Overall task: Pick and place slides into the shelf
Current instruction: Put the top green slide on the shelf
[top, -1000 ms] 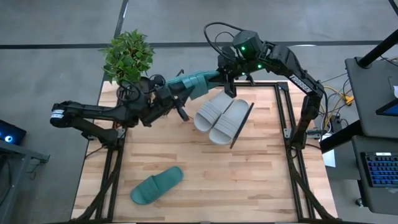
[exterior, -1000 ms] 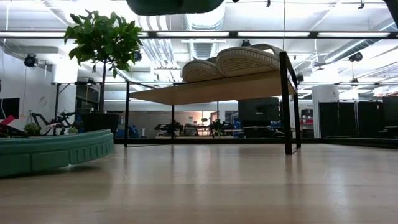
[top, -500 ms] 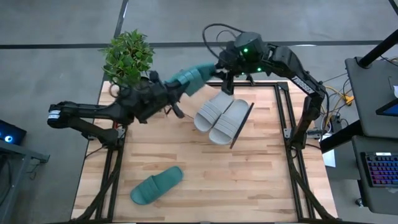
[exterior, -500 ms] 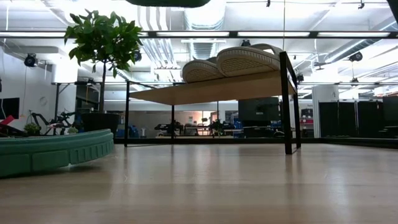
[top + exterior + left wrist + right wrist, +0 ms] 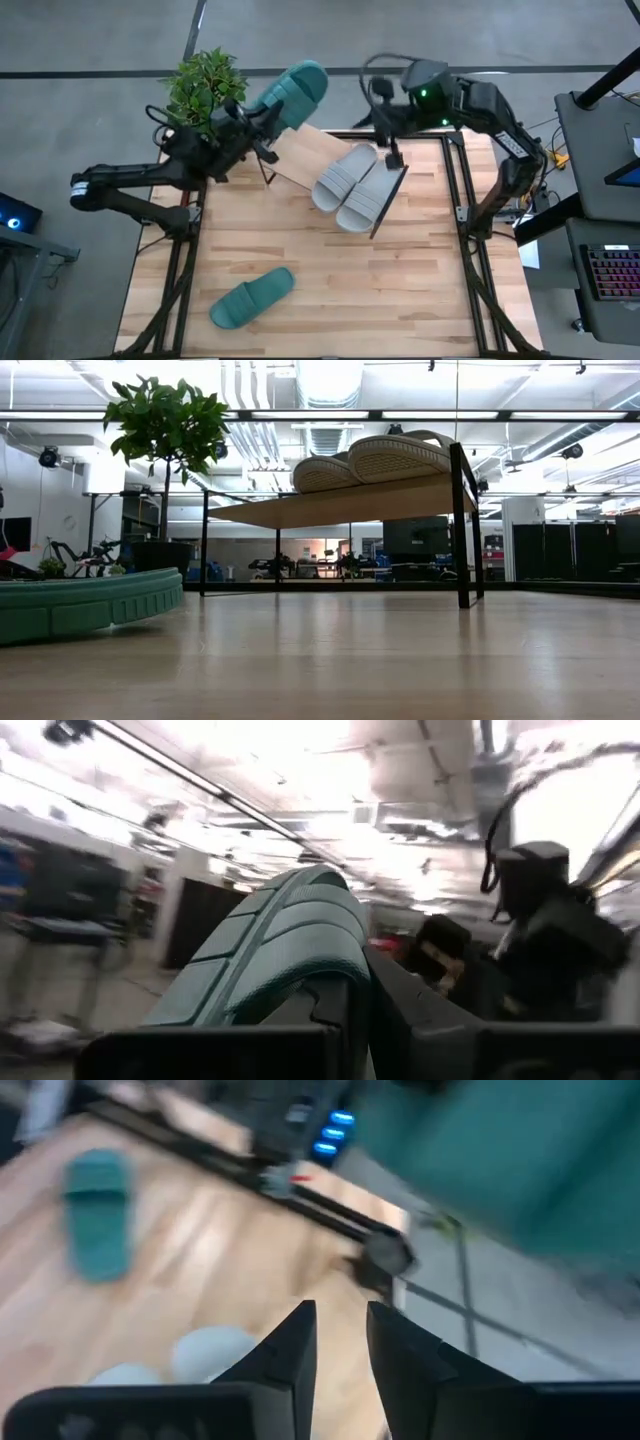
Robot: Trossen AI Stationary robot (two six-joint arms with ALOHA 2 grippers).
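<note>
On the wooden table point(image 5: 400, 260), the left end effector point(image 5: 262, 122) is clamped on a teal slide point(image 5: 290, 92) above the far edge, beside the shelf point(image 5: 300, 160) holding grey slides point(image 5: 355, 188). The right end effector point(image 5: 392, 150) hovers slightly apart, empty. Gripped at one end, the slide could swing and slip.

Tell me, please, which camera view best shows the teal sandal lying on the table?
The high view: the whole teal sandal lies near the table's front-left. The low view shows only its side at the edge; the right wrist view shows it blurred; the left wrist view misses it.
</note>
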